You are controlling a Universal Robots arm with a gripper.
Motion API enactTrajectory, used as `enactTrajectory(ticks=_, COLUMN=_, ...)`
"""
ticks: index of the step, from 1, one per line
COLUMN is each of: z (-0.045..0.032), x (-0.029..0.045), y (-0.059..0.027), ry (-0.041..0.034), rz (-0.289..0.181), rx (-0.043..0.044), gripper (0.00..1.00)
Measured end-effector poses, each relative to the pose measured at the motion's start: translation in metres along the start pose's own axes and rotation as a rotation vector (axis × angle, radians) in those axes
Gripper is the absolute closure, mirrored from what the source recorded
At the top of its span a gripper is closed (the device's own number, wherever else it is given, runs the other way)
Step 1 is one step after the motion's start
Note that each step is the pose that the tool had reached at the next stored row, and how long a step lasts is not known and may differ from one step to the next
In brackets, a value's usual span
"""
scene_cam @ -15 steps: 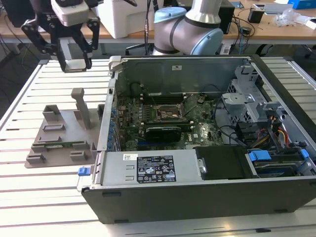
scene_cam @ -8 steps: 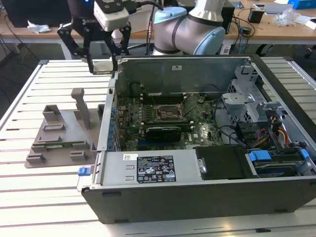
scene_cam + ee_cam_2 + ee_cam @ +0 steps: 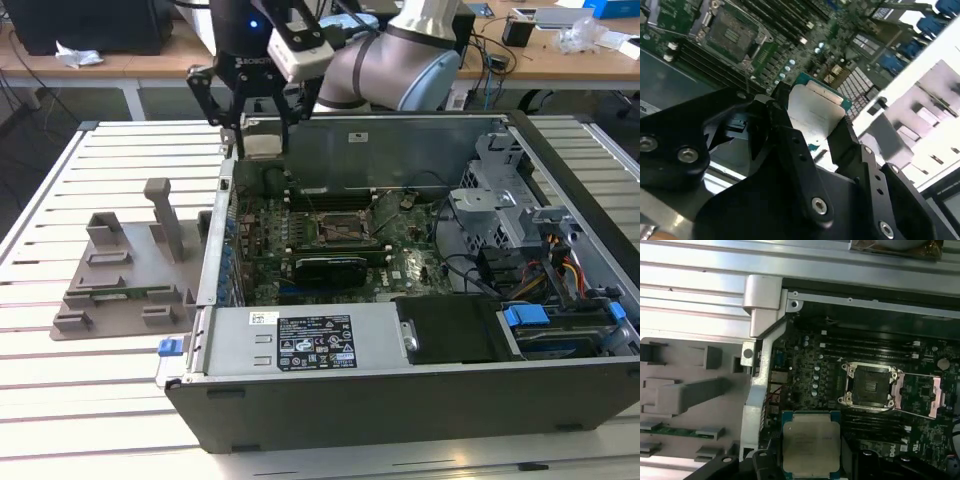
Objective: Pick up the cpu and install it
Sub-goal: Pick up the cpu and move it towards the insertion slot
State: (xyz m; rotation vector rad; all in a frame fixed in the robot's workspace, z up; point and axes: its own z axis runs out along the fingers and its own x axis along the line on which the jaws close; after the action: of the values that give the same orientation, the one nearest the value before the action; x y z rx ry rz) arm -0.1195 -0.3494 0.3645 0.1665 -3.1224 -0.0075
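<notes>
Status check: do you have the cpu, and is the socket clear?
Gripper shut on the cpu, over the motherboard near the case wall. Socket open, nothing lying in it.

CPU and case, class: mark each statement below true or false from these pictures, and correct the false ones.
1. The gripper is shut on the cpu. True.
2. The cpu sits in the socket. False: the socket is empty, and the cpu is held between the fingers, above the board and off to one side of the socket.
3. The computer case lies open on a slatted table. True.
4. The grey tray lies inside the case. False: it lies on the table outside the case, at the exterior view's left.
5. A green strip lies in the grey tray. True.
</notes>
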Motion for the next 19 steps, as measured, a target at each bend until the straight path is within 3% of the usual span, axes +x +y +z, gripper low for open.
enactTrajectory(ticks=8, z=0.0219, x=-0.0582, y=0.0066, ry=0.0043, rz=0.000, rx=-0.0002, gripper=0.45)
enactTrajectory(ticks=9, z=0.0285, x=-0.0757, y=0.0077, ry=0.0051, rz=0.000, rx=-0.0002, gripper=0.45)
enactTrajectory(ticks=10, z=0.0314, x=-0.0833, y=0.0080, ry=0.0053, rz=0.000, rx=-0.0004, gripper=0.45)
enactTrajectory(ticks=14, z=0.0395, x=-0.1015, y=0.0092, ry=0.0075, rz=0.002, rx=-0.0005, gripper=0.45)
enactTrajectory(ticks=17, z=0.0502, x=-0.1027, y=0.0103, ry=0.0075, rz=0.003, rx=-0.0006, gripper=0.45)
enactTrajectory(ticks=19, z=0.0508, x=-0.1027, y=0.0103, ry=0.0076, rz=0.003, rx=-0.0004, gripper=0.45)
